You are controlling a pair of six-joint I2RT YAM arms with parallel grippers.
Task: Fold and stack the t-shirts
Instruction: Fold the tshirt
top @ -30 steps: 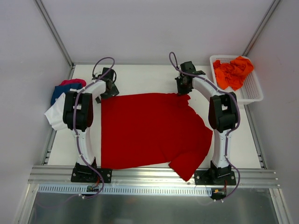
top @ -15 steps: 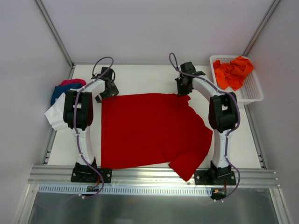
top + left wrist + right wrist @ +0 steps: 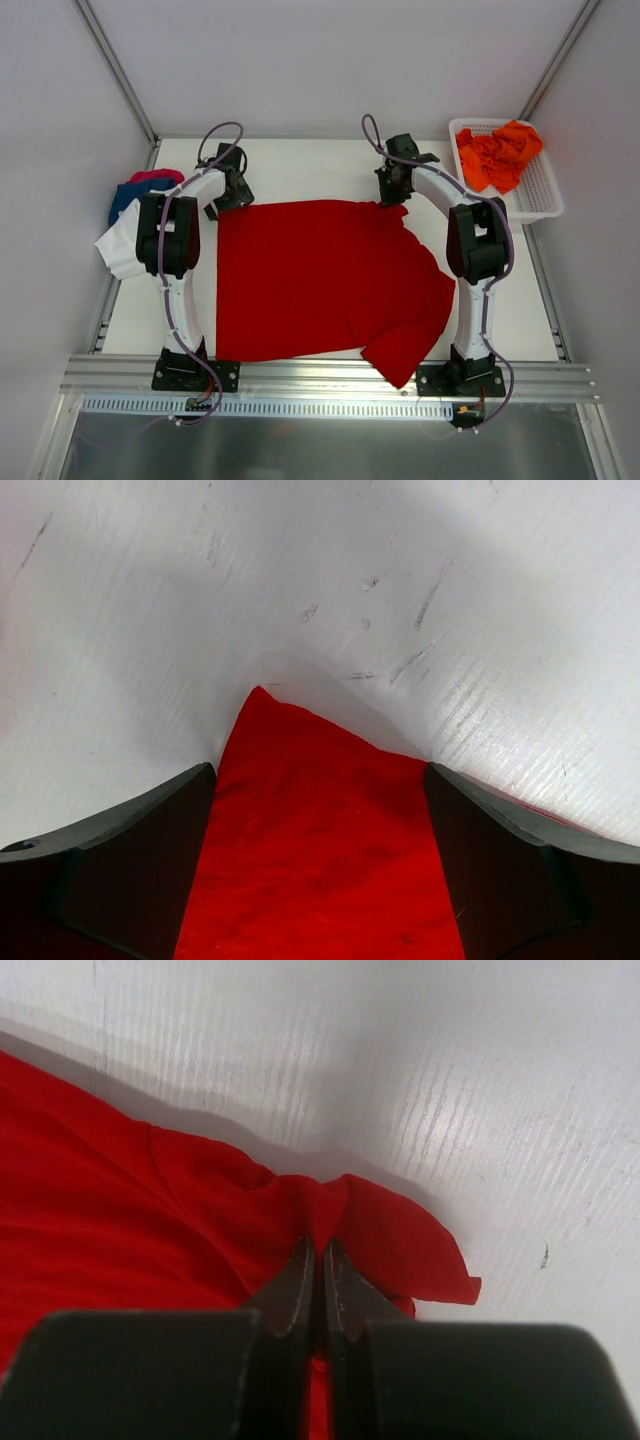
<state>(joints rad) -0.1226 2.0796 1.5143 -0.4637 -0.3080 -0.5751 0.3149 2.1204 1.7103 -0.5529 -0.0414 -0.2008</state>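
Red tee (image 3: 320, 275) is lying flat left of basket (image 3: 545, 195). R gripper (image 3: 320, 1260) is pinching its basket-side far corner. L gripper (image 3: 320, 780) is straddling the opposite far corner, jaws spread. Cloth's prob. light, limp: take the 2 corners.

My left arm (image 3: 178, 262) and right arm (image 3: 478, 262) are white tubes with black joint housings, on black base plates (image 3: 196, 375). A purple cable (image 3: 222, 131) loops along each. My left tool (image 3: 318, 772) and right tool (image 3: 318, 1252) are black, with matte, wedge-shaped fingers (image 3: 120, 860).

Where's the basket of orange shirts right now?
In the top view the basket sits at the table's far right corner, just right of the right arm, orange shirts heaped inside.
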